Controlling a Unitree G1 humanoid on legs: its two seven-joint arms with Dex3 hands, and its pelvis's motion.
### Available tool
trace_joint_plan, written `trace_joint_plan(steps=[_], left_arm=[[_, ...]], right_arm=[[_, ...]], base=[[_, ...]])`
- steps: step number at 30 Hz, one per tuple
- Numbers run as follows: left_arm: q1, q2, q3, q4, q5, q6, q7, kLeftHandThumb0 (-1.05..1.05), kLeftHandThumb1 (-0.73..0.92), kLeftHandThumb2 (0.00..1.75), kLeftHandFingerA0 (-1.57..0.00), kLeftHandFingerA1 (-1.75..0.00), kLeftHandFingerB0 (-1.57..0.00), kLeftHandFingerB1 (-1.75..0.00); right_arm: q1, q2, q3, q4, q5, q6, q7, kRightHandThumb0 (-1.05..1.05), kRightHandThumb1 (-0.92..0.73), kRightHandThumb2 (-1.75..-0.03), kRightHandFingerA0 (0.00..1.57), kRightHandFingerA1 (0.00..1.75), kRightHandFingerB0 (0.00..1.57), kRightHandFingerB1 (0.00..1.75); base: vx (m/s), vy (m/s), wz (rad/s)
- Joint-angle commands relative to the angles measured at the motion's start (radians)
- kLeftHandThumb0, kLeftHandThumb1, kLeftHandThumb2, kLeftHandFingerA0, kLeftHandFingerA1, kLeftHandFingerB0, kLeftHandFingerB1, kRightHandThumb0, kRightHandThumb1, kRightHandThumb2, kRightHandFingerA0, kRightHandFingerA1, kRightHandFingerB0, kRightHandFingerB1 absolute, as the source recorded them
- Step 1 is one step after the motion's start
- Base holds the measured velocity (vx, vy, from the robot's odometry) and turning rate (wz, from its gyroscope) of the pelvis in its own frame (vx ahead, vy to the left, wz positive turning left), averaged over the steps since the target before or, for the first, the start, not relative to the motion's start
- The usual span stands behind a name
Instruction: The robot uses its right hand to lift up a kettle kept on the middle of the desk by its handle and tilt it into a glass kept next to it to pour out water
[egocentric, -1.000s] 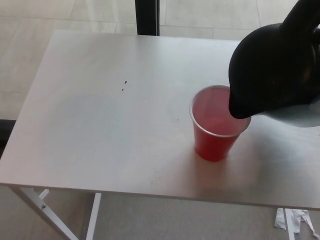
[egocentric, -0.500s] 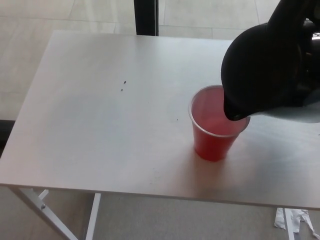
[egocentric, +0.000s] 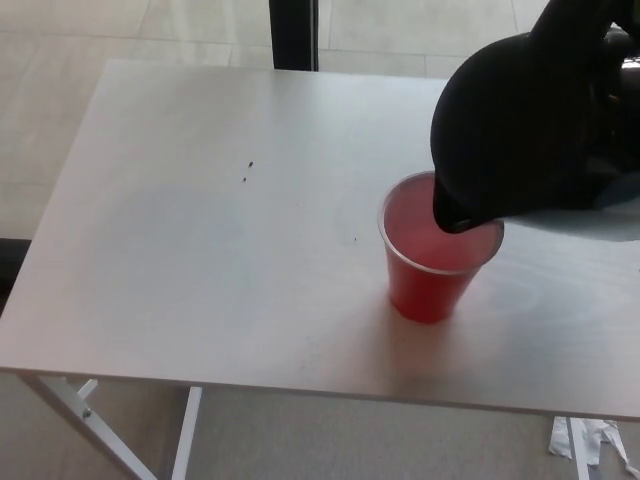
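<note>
Overhead, right hand (egocentric: 590, 40) tips kettle (egocentric: 520, 130) over cup (egocentric: 432, 262).

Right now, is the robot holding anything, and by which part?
A black kettle, tilted over the red cup. The hold is at its top right, but the right hand cannot be told apart there.

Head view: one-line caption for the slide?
Black kettle, tilted, spout over the red cup on the white desk.
</note>
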Motion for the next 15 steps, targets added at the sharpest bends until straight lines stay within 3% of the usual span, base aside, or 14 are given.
trace_joint_plan(steps=[1, 2, 3, 4, 5, 6, 7, 8, 10, 12, 14, 15], left_arm=[[-0.008, 0.011, -0.003, 0.0, 0.015, 0.013, 0.007, -0.69, 0.85, 0.65, -0.69, -0.58, -0.51, -0.54], [-0.01, 0.01, -0.002, -0.001, 0.015, 0.016, 0.009, -0.69, 0.86, 0.65, -0.7, -0.59, -0.5, -0.54], [-0.011, 0.012, -0.002, -0.004, 0.016, 0.015, 0.008, -0.68, 0.86, 0.65, -0.71, -0.6, -0.51, -0.54], [-0.014, 0.013, -0.002, -0.006, 0.016, 0.017, 0.009, -0.68, 0.86, 0.65, -0.71, -0.6, -0.51, -0.54], [-0.008, 0.012, 0.002, -0.009, 0.011, -0.002, 0.0, -0.71, 0.86, 0.65, -0.69, -0.6, -0.49, -0.55], [-0.008, 0.012, 0.003, -0.009, 0.011, -0.003, 0.0, -0.71, 0.86, 0.65, -0.69, -0.59, -0.48, -0.55], [-0.014, 0.011, 0.001, -0.011, 0.013, 0.003, 0.002, -0.72, 0.87, 0.65, -0.69, -0.59, -0.48, -0.54], [-0.02, 0.01, 0.001, -0.011, 0.012, 0.01, 0.004, -0.71, 0.86, 0.65, -0.7, -0.59, -0.49, -0.55], [-0.022, 0.01, 0.0, -0.01, 0.013, 0.011, 0.003, -0.69, 0.86, 0.65, -0.69, -0.59, -0.49, -0.55], [-0.022, 0.011, -0.001, -0.009, 0.014, 0.009, 0.0, -0.69, 0.86, 0.65, -0.69, -0.59, -0.49, -0.55], [-0.019, 0.01, 0.003, -0.011, 0.009, 0.004, -0.005, -0.69, 0.85, 0.65, -0.7, -0.6, -0.5, -0.56], [-0.024, 0.009, 0.003, -0.008, 0.01, 0.008, -0.001, -0.69, 0.85, 0.65, -0.7, -0.59, -0.51, -0.54]], right_arm=[[-0.006, -0.009, 0.007, -0.11, -0.005, 0.028, 0.051, -0.28, -0.63, -0.8, 0.92, 1.66, 0.65, 0.52], [-0.008, -0.012, 0.026, -0.12, -0.021, 0.041, 0.056, -0.28, -0.65, -0.66, 0.91, 1.67, 0.64, 0.53], [-0.011, -0.012, 0.039, -0.127, -0.027, 0.049, 0.061, -0.38, -0.49, -0.93, 1.14, 1.32, 0.62, 0.69], [-0.012, -0.01, 0.044, -0.132, -0.029, 0.055, 0.063, -0.38, -0.49, -0.93, 1.14, 1.32, 0.62, 0.69], [-0.017, 0.0, 0.064, -0.136, -0.04, 0.073, 0.062, -0.32, -0.67, -0.64, 0.79, 1.61, 0.69, 0.65], [-0.015, 0.0, 0.071, -0.139, -0.038, 0.067, 0.066, -0.27, -0.66, -0.68, 0.86, 1.65, 0.67, 0.87], [-0.019, -0.001, 0.079, -0.141, -0.039, 0.074, 0.074, -0.23, -0.62, -0.81, 0.81, 1.74, 0.67, 0.92], [-0.01, -0.007, 0.093, -0.14, -0.046, 0.054, 0.073, -0.22, -0.57, -0.95, 0.88, 1.75, 0.7, 1.28], [-0.007, -0.006, 0.102, -0.142, -0.053, 0.057, 0.073, -0.24, -0.6, -0.89, 0.9, 1.75, 0.65, 1.17], [0.004, -0.014, 0.123, -0.139, -0.068, 0.033, 0.071, -0.23, -0.6, -0.88, 0.9, 1.75, 0.7, 1.15], [0.018, -0.014, 0.137, -0.137, -0.081, 0.013, 0.058, -0.26, -0.65, -0.84, 0.92, 1.75, 0.65, 1.68], [0.027, -0.017, 0.15, -0.135, -0.094, 0.01, 0.053, -0.22, -0.59, -0.98, 0.92, 1.75, 0.69, 1.69]], base=[[0.0, 0.0, 0.0], [0.0, 0.0, 0.0], [0.0, 0.0, 0.0], [0.0, 0.0, 0.0], [0.0, 0.0, 0.0], [0.0, 0.0, 0.0], [0.0, 0.0, 0.0], [0.0, 0.0, 0.0], [0.0, 0.0, 0.0], [0.0, 0.0, 0.0], [0.0, 0.0, 0.0], [0.0, 0.0, 0.0]])
